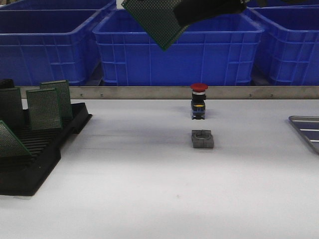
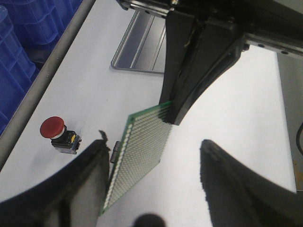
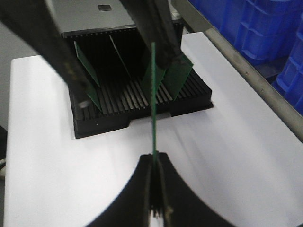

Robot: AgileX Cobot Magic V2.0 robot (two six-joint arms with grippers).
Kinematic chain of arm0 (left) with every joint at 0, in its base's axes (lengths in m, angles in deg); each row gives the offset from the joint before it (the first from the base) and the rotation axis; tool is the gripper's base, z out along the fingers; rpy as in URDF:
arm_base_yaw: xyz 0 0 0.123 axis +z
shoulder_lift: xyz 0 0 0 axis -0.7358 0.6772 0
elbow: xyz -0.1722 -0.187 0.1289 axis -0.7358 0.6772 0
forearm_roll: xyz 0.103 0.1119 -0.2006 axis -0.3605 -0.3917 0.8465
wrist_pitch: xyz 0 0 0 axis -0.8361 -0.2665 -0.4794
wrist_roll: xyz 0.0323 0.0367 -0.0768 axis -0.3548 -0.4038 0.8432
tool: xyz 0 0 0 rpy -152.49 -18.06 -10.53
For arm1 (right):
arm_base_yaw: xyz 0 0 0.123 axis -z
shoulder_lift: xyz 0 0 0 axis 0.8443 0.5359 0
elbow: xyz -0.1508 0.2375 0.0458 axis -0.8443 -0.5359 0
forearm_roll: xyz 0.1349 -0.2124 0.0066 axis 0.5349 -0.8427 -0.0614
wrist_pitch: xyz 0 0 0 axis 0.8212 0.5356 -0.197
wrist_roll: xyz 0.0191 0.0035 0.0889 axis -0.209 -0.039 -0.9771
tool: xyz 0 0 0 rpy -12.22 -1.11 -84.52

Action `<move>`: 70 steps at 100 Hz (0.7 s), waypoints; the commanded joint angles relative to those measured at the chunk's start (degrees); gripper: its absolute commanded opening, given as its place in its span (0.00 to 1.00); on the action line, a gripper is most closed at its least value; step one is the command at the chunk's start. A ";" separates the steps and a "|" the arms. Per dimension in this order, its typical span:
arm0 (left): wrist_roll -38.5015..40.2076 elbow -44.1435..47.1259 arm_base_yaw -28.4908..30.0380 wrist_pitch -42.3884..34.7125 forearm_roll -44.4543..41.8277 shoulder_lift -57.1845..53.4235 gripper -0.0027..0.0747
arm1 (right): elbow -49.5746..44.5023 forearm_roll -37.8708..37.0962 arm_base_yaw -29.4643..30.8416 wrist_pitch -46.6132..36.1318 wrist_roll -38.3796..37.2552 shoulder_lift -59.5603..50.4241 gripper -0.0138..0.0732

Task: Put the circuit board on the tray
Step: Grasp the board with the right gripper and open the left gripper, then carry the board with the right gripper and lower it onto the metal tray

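The green perforated circuit board (image 1: 154,20) hangs high over the table's middle, tilted. My right gripper (image 3: 155,156) is shut on its edge; the board (image 3: 153,94) shows edge-on in that view. The same gripper (image 2: 171,116) and the board (image 2: 139,156) also show in the left wrist view. My left gripper (image 2: 154,144) is open, with a finger on either side of the board's lower end; the board lies close to one finger (image 2: 90,175). The silver ridged tray (image 1: 306,132) lies at the table's right edge, and also shows in the left wrist view (image 2: 142,42).
A black slotted rack (image 1: 30,149) with several green boards stands at the left. A red push button (image 1: 198,102) and a grey square block (image 1: 202,139) sit mid-table. Big blue crates (image 1: 174,45) line the back behind a metal rail.
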 commanded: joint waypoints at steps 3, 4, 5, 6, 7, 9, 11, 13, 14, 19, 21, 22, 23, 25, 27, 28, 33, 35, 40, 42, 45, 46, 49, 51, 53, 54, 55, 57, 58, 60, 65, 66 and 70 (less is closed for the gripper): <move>0.66 -1.77 -0.54 -0.49 3.62 -2.47 0.65 | 2.03 3.81 2.56 -2.91 -2.46 -1.79 0.08; 0.66 -1.77 -0.54 -0.49 3.62 -2.47 0.65 | 2.03 3.81 2.79 -3.00 -2.73 -1.79 0.08; 0.66 -1.77 -0.54 -0.49 3.62 -2.47 0.65 | 2.03 3.81 3.03 -3.03 -3.29 -1.79 0.08; 0.66 -1.77 -0.54 -0.49 3.62 -2.47 0.65 | 2.03 3.81 3.54 -3.03 -3.62 -1.79 0.08; 0.66 -1.77 -0.54 -0.49 3.62 -2.47 0.65 | 2.03 3.81 3.83 -3.10 -4.25 -1.79 0.08; 0.66 -1.77 -0.54 -0.49 3.62 -2.47 0.65 | 2.03 3.81 4.74 -3.15 -5.31 -1.79 0.08; 0.66 -1.77 -0.54 -0.49 3.62 -2.47 0.65 | 2.03 3.81 5.73 -3.15 -6.01 -1.79 0.08; 0.66 -1.77 -0.54 -0.49 3.62 -2.47 0.65 | 2.03 3.81 6.78 -3.15 -7.11 -1.79 0.08; 0.66 -1.77 -0.54 -0.49 3.62 -2.47 0.65 | 2.03 3.81 7.15 -3.15 -7.88 -1.79 0.08; 0.66 -1.77 -0.54 -0.49 3.62 -2.47 0.65 | 2.03 3.81 9.79 -3.15 -10.75 -1.79 0.08; 0.66 -1.77 -0.54 -0.49 3.62 -2.47 0.65 | 2.03 3.81 10.98 -3.15 -12.01 -1.79 0.08; 0.66 -1.77 -0.54 -0.49 3.62 -2.47 0.65 | 2.03 3.81 11.78 -3.15 -12.43 -1.79 0.08; 0.66 -1.77 -0.54 -0.49 3.62 -2.47 0.65 | 2.03 3.81 12.18 -3.15 -13.26 -1.79 0.08; 0.66 -1.77 -0.54 -0.49 3.62 -2.47 0.65 | 2.03 3.81 13.39 -3.15 -14.07 -1.79 0.08; 0.66 -1.77 -0.54 -0.49 3.62 -2.47 0.65 | 2.03 3.81 14.61 -3.15 -15.23 -1.79 0.08; 0.66 -1.77 -0.54 -0.49 3.62 -2.47 0.65 | 2.03 3.81 15.43 -3.15 -15.98 -1.79 0.08; 0.66 -1.77 -0.54 -0.49 3.62 -2.47 0.65 | 2.03 3.81 17.93 -3.15 -18.34 -1.79 0.08; 0.66 -1.77 -0.54 -0.49 3.62 -2.47 0.65 | 2.03 3.81 19.16 -3.15 -19.29 -1.79 0.08; 0.66 -1.77 -0.54 -0.49 3.62 -2.47 0.65 | 2.03 3.81 22.07 -3.15 -21.51 -1.79 0.08; 0.66 -1.77 -0.54 -0.49 3.62 -2.47 0.65 | 2.03 3.81 23.31 -3.15 -22.47 -1.79 0.08; 0.66 -1.77 -0.54 -0.49 3.62 -2.47 0.65 | 2.03 3.77 25.34 -3.15 -23.69 -1.75 0.08; 0.66 -1.77 -0.54 -0.49 3.62 -2.47 0.65 | 2.03 3.68 25.73 -3.15 -24.00 -1.75 0.08; 0.66 -1.77 -0.54 -0.49 3.62 -2.47 0.65 | 1.96 3.62 27.32 -3.15 -25.50 -1.68 0.08; 0.66 -1.77 -0.54 -0.49 3.62 -2.47 0.65 | 1.92 3.62 28.50 -3.15 -26.37 -1.67 0.08; 0.66 -1.77 -0.54 -0.49 3.62 -2.47 0.65 | 1.80 3.62 29.68 -3.15 -27.02 -1.46 0.08; 0.66 -1.77 -0.54 -0.53 3.62 -2.47 0.65 | 1.73 3.62 30.07 -3.15 -27.63 -1.39 0.08; 0.66 -1.77 -0.54 -0.53 3.62 -2.47 0.65 | 1.73 3.62 30.83 -3.15 -27.94 -1.29 0.08; 0.66 -1.77 -0.54 -0.63 3.62 -2.47 0.65 | 1.53 3.62 31.96 -3.15 -29.26 -1.08 0.08; 0.66 -1.77 -0.54 -0.63 3.62 -2.47 0.65 | 1.53 3.62 32.32 -3.15 -29.57 -0.99 0.08; 0.66 -1.77 -0.54 -0.63 3.62 -2.47 0.65 | 1.37 3.62 33.36 -3.15 -30.21 -0.63 0.08; 0.66 -1.77 -0.54 -0.75 3.62 -2.47 0.65 | 0.98 3.36 35.63 -3.04 -32.62 0.38 0.08; 0.66 -1.77 -0.54 -0.75 3.62 -2.47 0.65 | 0.86 3.36 36.21 -2.95 -32.90 0.55 0.08; 0.66 -1.77 -0.54 -0.75 3.62 -2.47 0.65 | 0.57 3.19 37.57 -2.62 -34.11 1.65 0.08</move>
